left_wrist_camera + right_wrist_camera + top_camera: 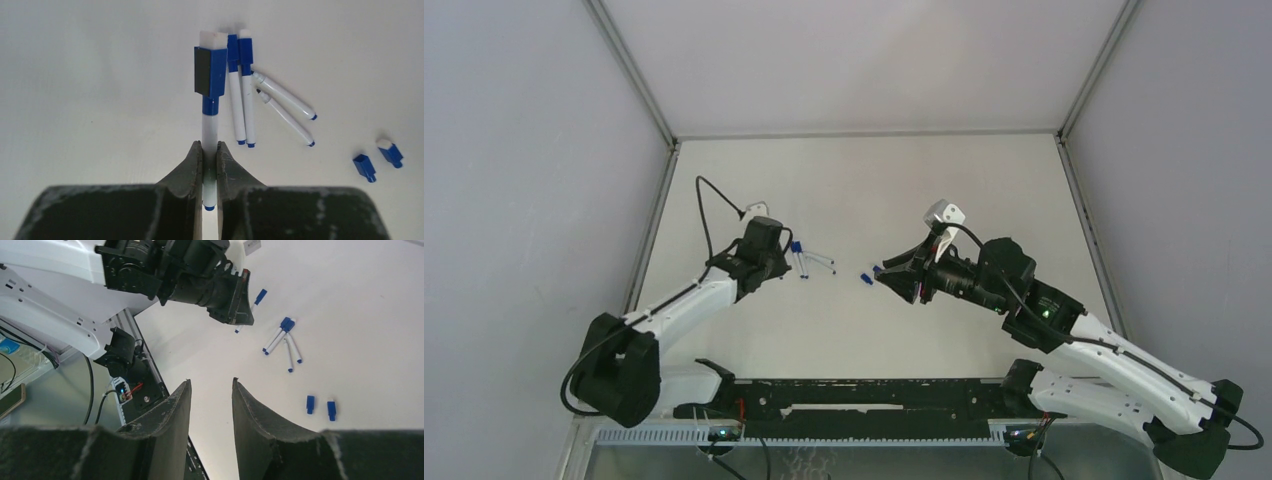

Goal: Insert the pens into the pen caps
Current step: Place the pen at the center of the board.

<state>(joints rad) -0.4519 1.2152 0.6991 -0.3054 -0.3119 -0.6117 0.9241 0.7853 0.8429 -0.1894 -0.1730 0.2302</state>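
- Right, my left gripper (210, 150) is pinching a capped pen (210, 130), low in the centre of the left wrist view; its cap (216, 70) points up the frame.
- Just right of it, two more capped pens (248, 100) lie side by side on the table (100, 75).
- Further right, two bare pens (285, 97) lie slanted, close together.
- Two loose caps (365, 167) sit at lower right, apart from the pens.
- My right gripper (210, 382) stands spread and holding nothing, at the bottom of its own view.
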